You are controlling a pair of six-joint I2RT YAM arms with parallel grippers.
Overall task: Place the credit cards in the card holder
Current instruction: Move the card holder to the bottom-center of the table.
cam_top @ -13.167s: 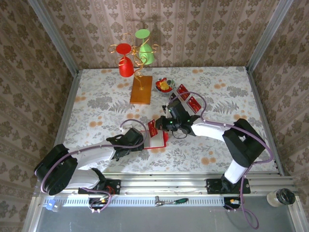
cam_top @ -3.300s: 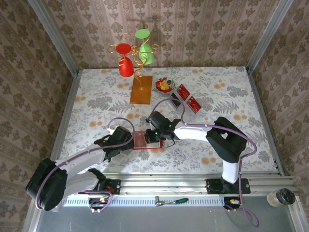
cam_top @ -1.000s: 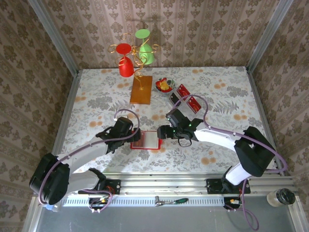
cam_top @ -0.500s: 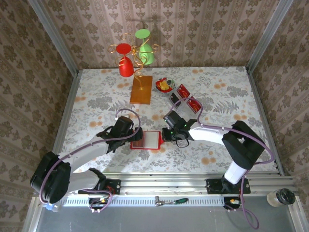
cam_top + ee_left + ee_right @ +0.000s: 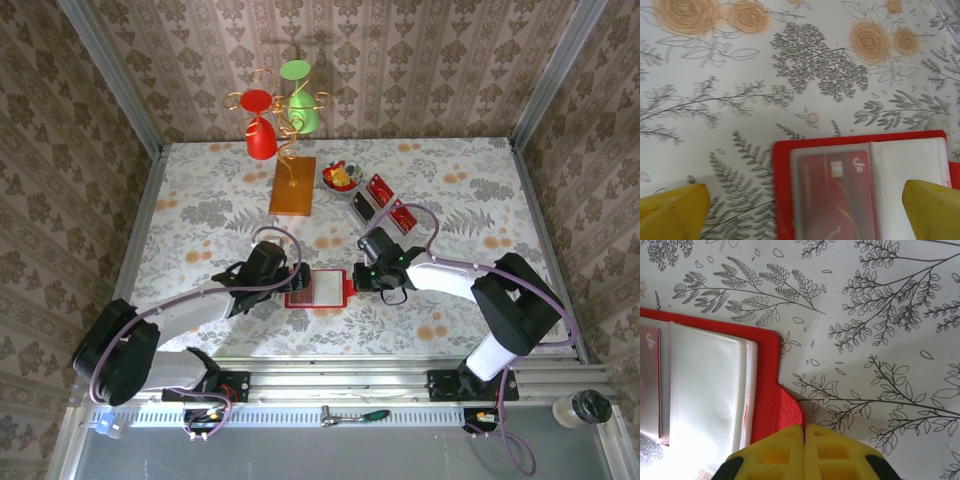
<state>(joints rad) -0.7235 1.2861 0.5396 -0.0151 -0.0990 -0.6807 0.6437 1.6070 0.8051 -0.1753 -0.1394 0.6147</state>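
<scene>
The card holder [image 5: 322, 287] lies open on the table, red-rimmed with pale inside pages [image 5: 702, 390]. One red credit card [image 5: 832, 192] sits in its left clear pocket. My left gripper [image 5: 802, 215] hovers open over that left half, a yellow fingertip [image 5: 672, 212] on each side. At the holder's right edge my right gripper [image 5: 804, 429] is shut on the red closure tab [image 5: 787, 412]. In the top view the left gripper [image 5: 292, 283] and right gripper [image 5: 357, 283] flank the holder. More red credit cards [image 5: 401, 214] stand in a clear tray behind.
At the back stand a wire rack with a red and a green glass on a wooden base [image 5: 292, 185] and a small bowl [image 5: 340, 177] of colourful pieces. Metal rails and patterned walls bound the floral tablecloth [image 5: 200, 215].
My right gripper has closed on the holder's tab at its right edge. The holder has slid slightly right, and the left gripper has followed it, staying open.
</scene>
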